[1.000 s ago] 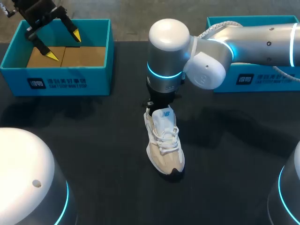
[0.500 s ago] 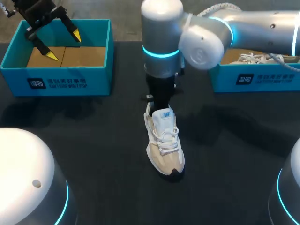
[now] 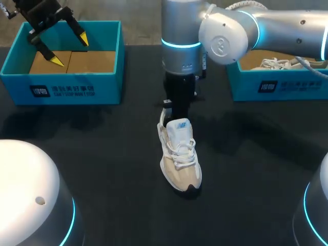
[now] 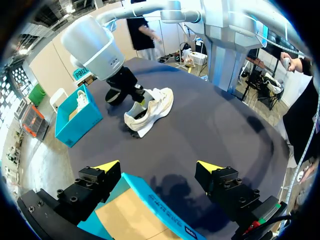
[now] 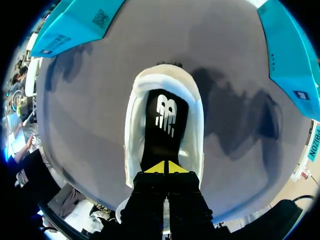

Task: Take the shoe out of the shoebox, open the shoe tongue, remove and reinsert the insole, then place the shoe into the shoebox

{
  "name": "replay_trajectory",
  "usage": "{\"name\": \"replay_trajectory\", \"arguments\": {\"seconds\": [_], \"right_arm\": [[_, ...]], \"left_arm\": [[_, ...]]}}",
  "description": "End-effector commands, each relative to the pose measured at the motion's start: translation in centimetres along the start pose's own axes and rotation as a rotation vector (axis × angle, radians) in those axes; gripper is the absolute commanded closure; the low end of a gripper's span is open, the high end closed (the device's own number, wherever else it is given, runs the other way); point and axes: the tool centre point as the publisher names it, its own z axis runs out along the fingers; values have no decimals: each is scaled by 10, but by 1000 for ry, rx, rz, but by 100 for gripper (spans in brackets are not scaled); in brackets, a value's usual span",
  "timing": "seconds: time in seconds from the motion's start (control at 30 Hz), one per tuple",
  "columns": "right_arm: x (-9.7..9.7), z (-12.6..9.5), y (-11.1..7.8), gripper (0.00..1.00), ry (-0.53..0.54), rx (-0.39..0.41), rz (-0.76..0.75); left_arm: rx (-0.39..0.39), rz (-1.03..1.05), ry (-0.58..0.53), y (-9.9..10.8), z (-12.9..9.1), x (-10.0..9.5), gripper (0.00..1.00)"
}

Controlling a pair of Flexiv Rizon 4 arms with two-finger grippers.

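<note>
The shoe [image 3: 180,159] lay on its sole in the middle of the table [image 3: 102,169], toe toward the near edge, out of either box. It had not shifted over the last second, and its tongue [image 3: 179,128] stood up. Just beyond it, the right gripper [image 5: 164,167] pointed down into the shoe's opening with its yellow tips pressed together over the toe-ward part of the black insole [image 5: 162,117] in view. They held nothing.

What had changed was the right arm [image 3: 225,36]. Its wrist had risen and drawn toward the far side, uncovering the right shoebox [image 3: 287,87] and the second shoe [image 3: 279,62] inside it. With the shoe itself unmoved, this looked like the closed gripper lifting away from the insole, which still sat in the shoe.

At the far left the left gripper [image 3: 69,50] had stayed put, fingers spread wide, hanging over the left shoebox [image 3: 61,89]. That box was empty apart from its cardboard liner, a likely home for the shoe later.
</note>
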Motion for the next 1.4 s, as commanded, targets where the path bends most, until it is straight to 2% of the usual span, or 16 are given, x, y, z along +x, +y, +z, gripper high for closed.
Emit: {"name": "replay_trajectory", "arguments": {"seconds": [0.03, 0.07, 0.33, 0.7, 0.8, 1.0, 1.4], "right_arm": [[-1, 7, -1, 8, 10, -1, 10], [-1, 7, -1, 0, 8, -2, 14], [1, 8, -2, 0, 11, 0, 16], [3, 13, -4, 0, 5, 59, -11], [6, 5, -2, 0, -20, 33, -12], [8, 4, -6, 0, -18, 61, -15], [17, -24, -30, 0, -41, -61, 53]], "left_arm": [[-3, 0, -1, 0, 0, 1, 0], [-3, 0, -1, 0, 0, 1, 0], [-3, 0, -1, 0, 0, 1, 0], [-3, 0, -1, 0, 0, 1, 0], [-3, 0, -1, 0, 0, 1, 0], [-3, 0, -1, 0, 0, 1, 0], [-3, 0, -1, 0, 0, 1, 0]]}}
